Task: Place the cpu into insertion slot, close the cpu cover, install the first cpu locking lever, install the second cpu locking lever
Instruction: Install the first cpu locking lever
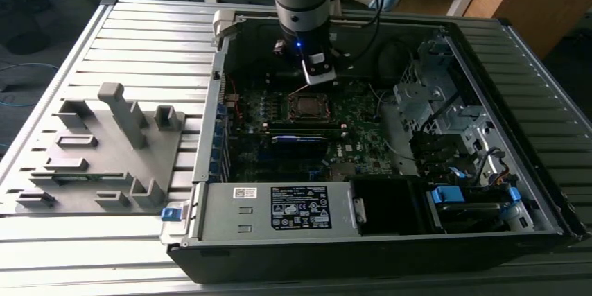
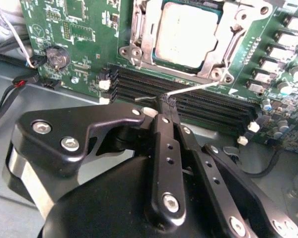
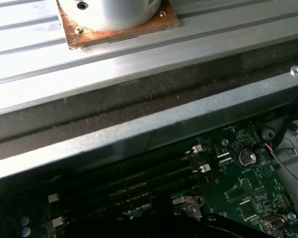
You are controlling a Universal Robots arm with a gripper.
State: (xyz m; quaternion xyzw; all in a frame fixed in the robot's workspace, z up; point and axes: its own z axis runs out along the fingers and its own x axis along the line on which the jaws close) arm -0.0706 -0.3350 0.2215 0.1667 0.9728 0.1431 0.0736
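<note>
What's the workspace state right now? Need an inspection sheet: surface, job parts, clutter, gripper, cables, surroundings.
Surface: ribbed metal table carrying an open computer case.
Job's things: cpu seated, with the cpu cover down around it; thin locking lever sticking out over the memory slots.
Clutter: grey fixture tray beside the case, on the exterior view's left.
Grippers: gripper shut on the locking lever.
Cables: black cables hanging by the arm; red and black leads beside the board.
Surroundings: wooden furniture beyond the table.
</note>
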